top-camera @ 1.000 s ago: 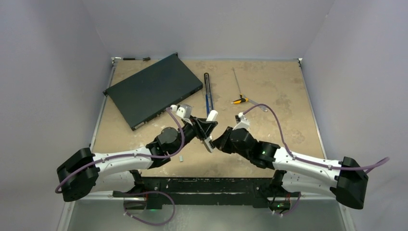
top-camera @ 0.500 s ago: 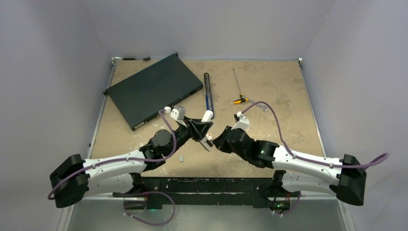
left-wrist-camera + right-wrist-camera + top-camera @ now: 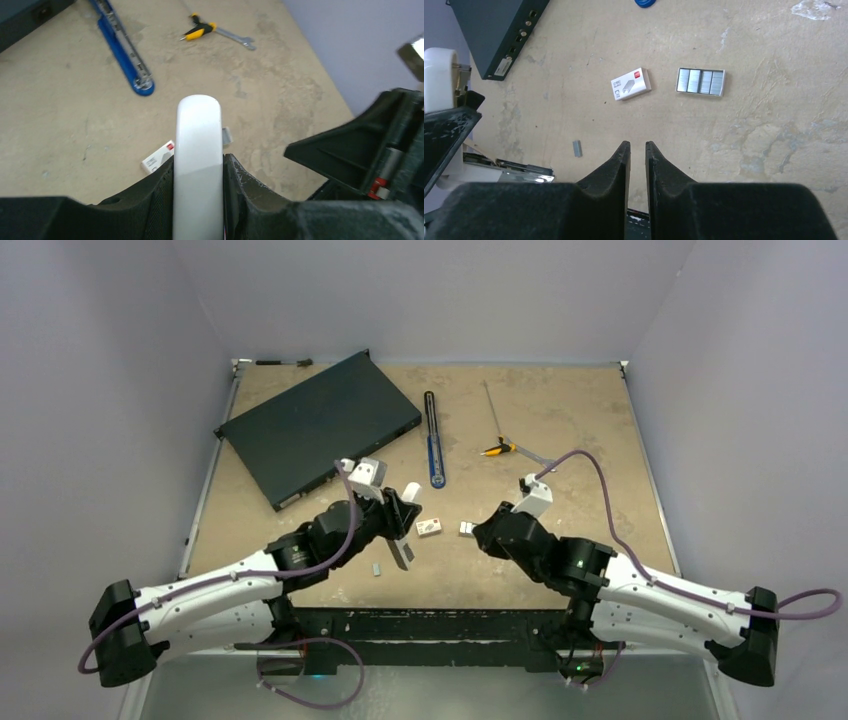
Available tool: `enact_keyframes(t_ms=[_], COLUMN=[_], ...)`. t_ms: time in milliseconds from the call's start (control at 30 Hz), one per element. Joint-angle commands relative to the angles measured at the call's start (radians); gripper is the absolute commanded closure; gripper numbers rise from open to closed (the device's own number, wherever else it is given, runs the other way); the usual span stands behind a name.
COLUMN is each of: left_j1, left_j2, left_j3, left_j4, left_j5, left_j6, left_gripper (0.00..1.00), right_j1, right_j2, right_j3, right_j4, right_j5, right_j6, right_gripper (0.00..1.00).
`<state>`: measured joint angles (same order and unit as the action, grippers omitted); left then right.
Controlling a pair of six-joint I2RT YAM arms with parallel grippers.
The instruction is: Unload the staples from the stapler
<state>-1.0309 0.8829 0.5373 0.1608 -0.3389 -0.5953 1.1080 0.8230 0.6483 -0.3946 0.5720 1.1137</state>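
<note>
Now my right hand (image 3: pixel 634 150) has drawn away to the right, nearly clenched, grasping nothing. My left hand (image 3: pixel 199 175) still clamps the stapler (image 3: pixel 198 150); 1 staples (image 3: pixel 577 148) block lies below, suggesting unloading progresses.

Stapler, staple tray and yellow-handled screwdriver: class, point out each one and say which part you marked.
stapler (image 3: pixel 198 150), left wrist view, white top cover.
staple tray (image 3: pixel 700 81), right wrist view, middle of the staple rows.
yellow-handled screwdriver (image 3: pixel 198 33), left wrist view, yellow grip.
</note>
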Motion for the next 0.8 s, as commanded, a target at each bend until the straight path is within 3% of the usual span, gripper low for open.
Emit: enact_keyframes(t_ms=[0,167,400,633,767], left_j1=[-0.003,0.000,0.003,0.003,0.003], left_j2=[0.088,0.251,0.534,0.478,0.307], left_j3=[0.191,0.254,0.449,0.466,0.397], left_j4=[-0.442,-0.539,-0.795,-0.782,-0.650], left_j5=[-0.154,-0.209,-0.301,-0.316,-0.263], left_j6=[-0.132,-0.204,-0.268,-0.262,-0.195], left_gripper=[1.00,1.00,1.00,1.00,1.00], right_j1=[0.004,0.003,0.004,0.004,0.003], right_j2=[-0.024,-0.027,-0.034,-0.084,-0.132], right_j3=[-0.014,-0.021,-0.023,-0.045,-0.051], right_j4=[-0.051,-0.045,-0.064,-0.082,-0.032], right_j5=[0.049,0.027,0.013,0.015,-0.004], right_j6=[0.008,0.011,0.021,0.035,-0.043], right_gripper=[0.80,0.79,0.78,0.78,0.77])
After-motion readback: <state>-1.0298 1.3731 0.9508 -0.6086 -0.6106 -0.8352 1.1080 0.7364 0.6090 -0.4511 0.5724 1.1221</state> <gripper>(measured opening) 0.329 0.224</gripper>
